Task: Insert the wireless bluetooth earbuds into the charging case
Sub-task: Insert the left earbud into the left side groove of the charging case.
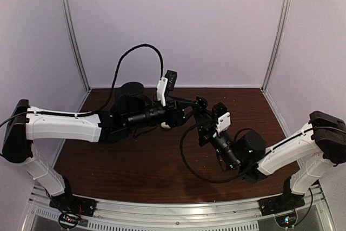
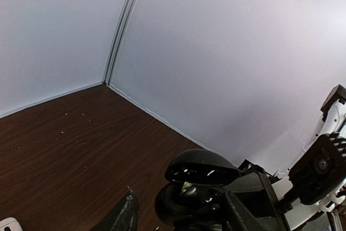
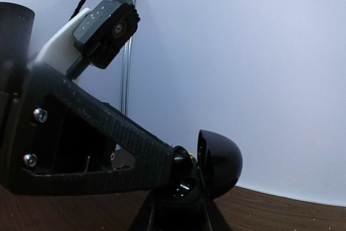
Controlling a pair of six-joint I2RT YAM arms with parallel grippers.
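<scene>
Left gripper [image 1: 197, 105] reaches one finger to the open black charging case [image 3: 219, 160], its own jaws part open; right gripper [image 3: 181, 215] clamps the case over the dark table [image 1: 135, 160]; earbuds too small to discern.

White-shelled black arms [image 1: 65, 125]; looped cables [image 1: 135, 50]

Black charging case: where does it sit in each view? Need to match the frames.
top external: cannot be made out, lost in the dark cluster near centre.
left wrist: black charging case, lid open, low and right of centre.
right wrist: bottom centre, lid standing up.
Shared landmark: brown table.
</scene>
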